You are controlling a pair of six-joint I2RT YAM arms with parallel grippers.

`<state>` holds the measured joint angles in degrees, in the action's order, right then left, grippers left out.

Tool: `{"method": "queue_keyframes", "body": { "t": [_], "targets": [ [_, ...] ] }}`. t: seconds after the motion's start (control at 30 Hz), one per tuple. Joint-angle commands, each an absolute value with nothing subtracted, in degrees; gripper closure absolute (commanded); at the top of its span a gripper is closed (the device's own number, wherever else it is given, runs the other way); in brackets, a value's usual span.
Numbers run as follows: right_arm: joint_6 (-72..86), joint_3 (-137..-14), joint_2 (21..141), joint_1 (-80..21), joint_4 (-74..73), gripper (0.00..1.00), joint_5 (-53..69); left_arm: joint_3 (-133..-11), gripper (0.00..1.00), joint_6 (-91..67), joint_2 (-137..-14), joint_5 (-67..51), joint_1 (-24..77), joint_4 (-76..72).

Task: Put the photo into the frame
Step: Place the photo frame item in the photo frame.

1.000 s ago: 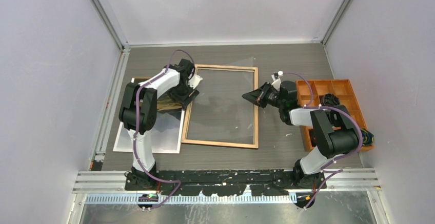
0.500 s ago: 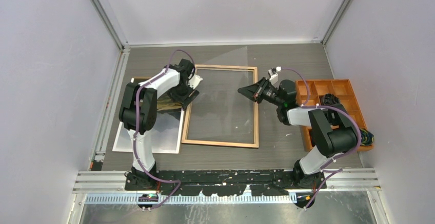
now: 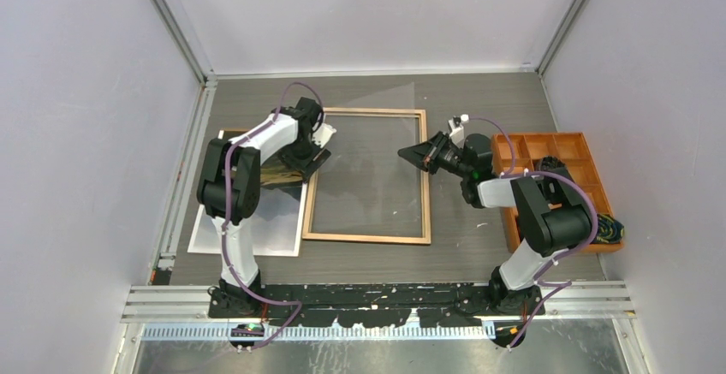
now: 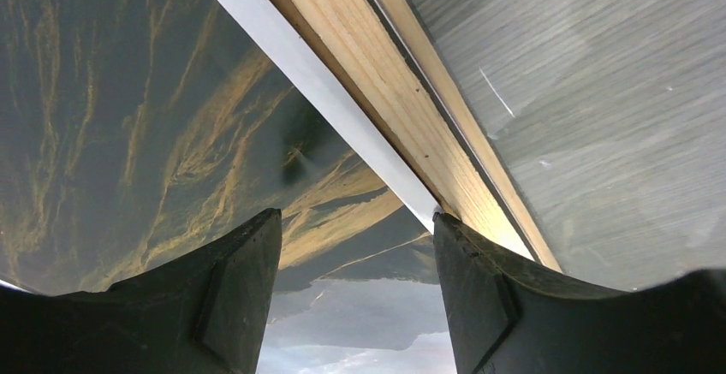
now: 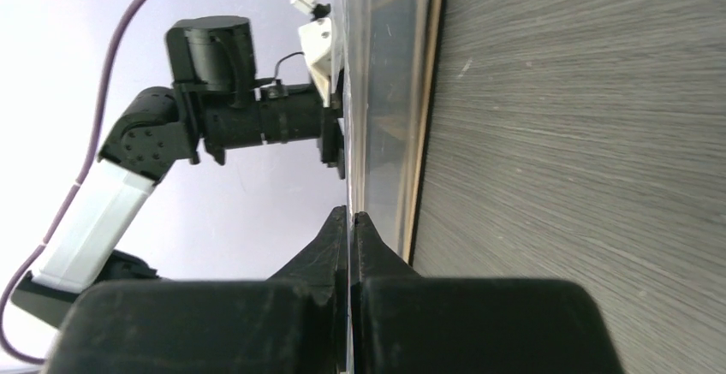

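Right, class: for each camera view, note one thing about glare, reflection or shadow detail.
Top external: the pane shows only as a faint pale sheen over the frame. Left wrist: the photo is glossy, and a pale patch low down may be glare. Right wrist: the right end effector is near-black with little detail, set against a bright wall.

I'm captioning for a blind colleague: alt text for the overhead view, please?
Seen from above, the right gripper pinches an edge of a clear sheet tilted over a light wooden frame lying on a dark table. The left gripper sits at the frame's left rail, over the photo; an orange tray is far right.
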<state>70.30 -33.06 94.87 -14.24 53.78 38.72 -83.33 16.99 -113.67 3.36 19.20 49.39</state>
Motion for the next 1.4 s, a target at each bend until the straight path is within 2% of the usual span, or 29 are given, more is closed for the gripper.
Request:
{"method": "queue_keyframes", "body": {
  "t": [0.0, 1.0, 1.37],
  "targets": [
    [66.18, -32.27, 92.07, -14.57, 48.26, 0.99, 35.87, -83.52, 0.33, 17.23, -110.91, 0.67, 19.34, 48.78],
    [62.64, -35.86, 96.25, -13.9, 36.64, 0.99, 32.61, -82.53, 0.34, 17.6, -110.51, -2.86, 19.42, 48.82],
    [61.66, -35.82, 94.34, -13.73, 30.98, 0.99, 33.8, -83.23, 0.34, 17.47, -111.0, -2.26, 19.42, 48.87]
  ]
}}
